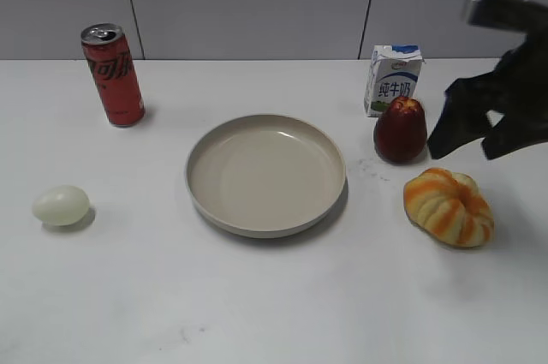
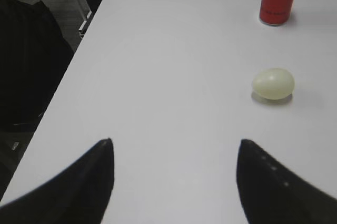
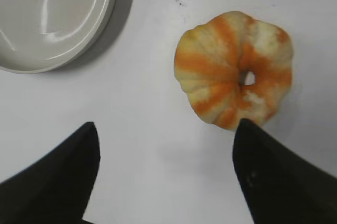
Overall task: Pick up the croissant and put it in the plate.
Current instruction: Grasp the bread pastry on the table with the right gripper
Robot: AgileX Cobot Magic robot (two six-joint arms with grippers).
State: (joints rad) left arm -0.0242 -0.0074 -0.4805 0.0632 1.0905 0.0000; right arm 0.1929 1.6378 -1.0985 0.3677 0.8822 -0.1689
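Orange and cream croissant [image 1: 449,207]: it is sitting near the right edge of the desk, apart from the plate [image 1: 265,174].
Feel: it is looking shiny like a toy, so you are likely dealing with something light and a bit slippery.
Where to hold: try squeezing across its fat ring from both sides, not poking the hole.
Right gripper [image 3: 164,174]: its fingers are standing wide apart above the croissant, holding nothing.
Left gripper [image 2: 174,174]: it is waiting near the left edge with fingers apart, the egg [image 2: 273,83] lying ahead.
Plate: it is sitting empty mid-desk.
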